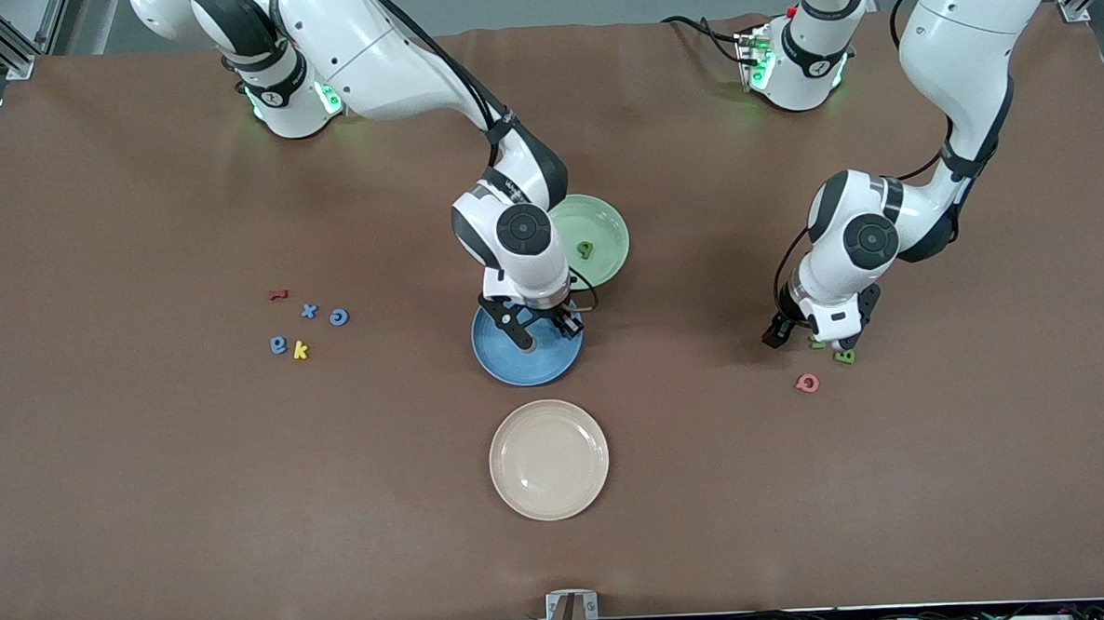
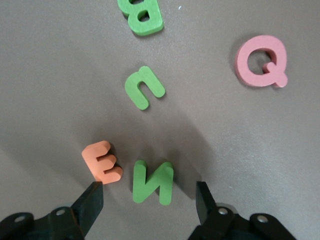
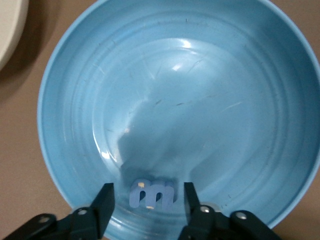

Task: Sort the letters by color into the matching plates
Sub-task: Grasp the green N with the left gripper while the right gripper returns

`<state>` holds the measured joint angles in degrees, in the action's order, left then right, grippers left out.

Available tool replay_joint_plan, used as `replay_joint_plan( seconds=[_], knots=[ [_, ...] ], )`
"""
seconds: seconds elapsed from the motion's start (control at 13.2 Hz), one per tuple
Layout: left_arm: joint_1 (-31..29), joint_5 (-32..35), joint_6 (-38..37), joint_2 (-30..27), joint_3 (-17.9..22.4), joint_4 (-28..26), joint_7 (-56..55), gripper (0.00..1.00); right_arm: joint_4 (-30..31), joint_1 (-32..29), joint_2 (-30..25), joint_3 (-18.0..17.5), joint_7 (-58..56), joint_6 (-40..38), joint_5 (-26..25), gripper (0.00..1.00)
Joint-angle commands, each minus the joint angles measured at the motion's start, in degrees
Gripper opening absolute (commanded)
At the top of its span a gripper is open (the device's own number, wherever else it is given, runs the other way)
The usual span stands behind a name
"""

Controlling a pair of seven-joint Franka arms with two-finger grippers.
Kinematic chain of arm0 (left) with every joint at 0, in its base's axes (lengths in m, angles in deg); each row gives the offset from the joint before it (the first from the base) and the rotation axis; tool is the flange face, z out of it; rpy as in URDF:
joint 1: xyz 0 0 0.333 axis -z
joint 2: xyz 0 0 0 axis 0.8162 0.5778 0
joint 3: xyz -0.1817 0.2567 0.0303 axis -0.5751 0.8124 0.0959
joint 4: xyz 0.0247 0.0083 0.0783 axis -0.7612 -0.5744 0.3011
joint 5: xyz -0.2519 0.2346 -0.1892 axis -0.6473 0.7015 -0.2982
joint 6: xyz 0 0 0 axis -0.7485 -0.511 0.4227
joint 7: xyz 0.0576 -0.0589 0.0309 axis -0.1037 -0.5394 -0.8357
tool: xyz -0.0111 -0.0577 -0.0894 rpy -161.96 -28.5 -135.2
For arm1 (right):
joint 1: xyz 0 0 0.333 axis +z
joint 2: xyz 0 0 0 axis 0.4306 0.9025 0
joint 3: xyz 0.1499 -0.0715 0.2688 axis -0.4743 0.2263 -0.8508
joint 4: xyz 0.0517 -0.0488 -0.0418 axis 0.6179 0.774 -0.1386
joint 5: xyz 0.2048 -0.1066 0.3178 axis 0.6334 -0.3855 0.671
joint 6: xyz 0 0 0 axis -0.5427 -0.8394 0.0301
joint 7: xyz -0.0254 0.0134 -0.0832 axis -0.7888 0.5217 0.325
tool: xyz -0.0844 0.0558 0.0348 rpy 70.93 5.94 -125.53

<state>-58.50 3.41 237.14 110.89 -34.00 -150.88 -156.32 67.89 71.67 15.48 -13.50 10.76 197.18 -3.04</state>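
1. While the right claw [image 3: 149, 192] is hanging low over the blue plate [image 3: 60, 100], its fingers are standing spread, with a blue letter m [image 3: 152, 195] lying in the plate between them and a gap showing on each side.
2. The green plate [image 1: 604, 219], just beside the blue one and farther from the front camera, is holding one green letter [image 1: 586, 248].
3. By my reckoning that is making two letters sorted and ten waiting.
4. Three blue letters are lying on the worktop [image 1: 151, 505] toward the right arm's end: an x [image 1: 309, 310], a c [image 1: 339, 316] and one more [image 1: 278, 344], mixed with a red letter [image 1: 277, 294] and a yellow k [image 1: 300, 350].
5. Toward the left arm's end, the left claw [image 2: 148, 192] is hovering low with its fingers spread to either side of a green N [image 2: 152, 181], not pinching it.
6. An orange E [image 2: 102, 161] is sitting just beside one finger and could be getting in the way.
7. A green u [image 2: 144, 86], a green B [image 2: 142, 17] and a pink Q [image 2: 261, 61] are lying near.
8. The cream plate [image 1: 549, 459] is sitting empty, nearer to the front camera.
9. The worktop is wearing a plain brown covering, and cables are trailing along its near edge.
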Motion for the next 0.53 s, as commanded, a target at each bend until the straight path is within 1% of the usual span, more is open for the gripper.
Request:
replay_joint_plan(
  seconds=[0.0, 0.3, 0.45],
  knots=[
    [-0.25, 1.18, 1.0, 0.86, -0.14, 0.5, -0.07, 0.79, -1.57, 0.34, 0.54, 0.41, 0.69, -0.94, -0.65, 1.0],
    [0.27, 1.18, 1.0, 1.47, -0.31, 1.11, -0.77, 0.78, -1.57, -0.1, 0.28, 0.49, -1.16, -0.94, -0.66, 1.0],
    [-0.16, 1.18, 0.91, 1.65, -0.22, 1.11, 0.19, 0.76, -1.66, -0.37, -0.07, 0.58, -3.51, -2.34, -0.74, 1.0]
  ],
)
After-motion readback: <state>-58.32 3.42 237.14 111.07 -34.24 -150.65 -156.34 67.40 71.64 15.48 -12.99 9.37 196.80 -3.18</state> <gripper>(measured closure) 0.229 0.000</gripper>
